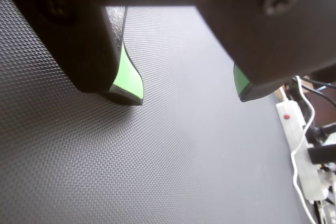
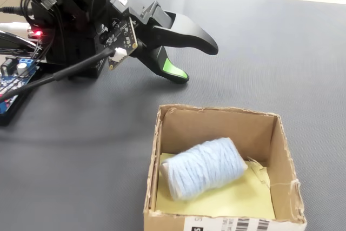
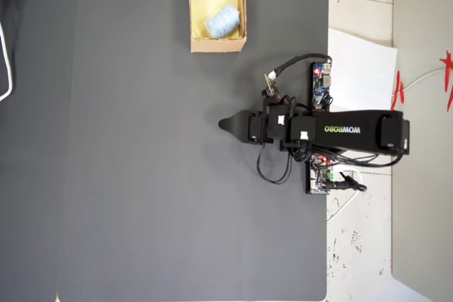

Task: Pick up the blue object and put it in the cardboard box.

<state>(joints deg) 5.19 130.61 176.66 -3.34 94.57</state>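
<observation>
— What is your gripper doing?

— My black gripper with green pads stands partly open with bare mat between the jaws, and it holds nothing. In the fixed view it hangs just above the dark textured rubber mat, one green-padded tip close to the surface; I cannot tell whether that tip touches.

— And the blue object?

— The pale blue-white ribbed roll of thread lies on its side inside the small brown cardboard box, resting on the pale yellow floor. In the fixed view its long axis runs diagonally, from lower left up to upper right. From overhead the roll sits toward the right wall of the box, well apart from my gripper.

— Any writing?

— My black arm carries "WOWROBO" in white and green letters, upside down in the overhead view. A white barcode label sits on the box's front wall; its print is too small to read.
</observation>
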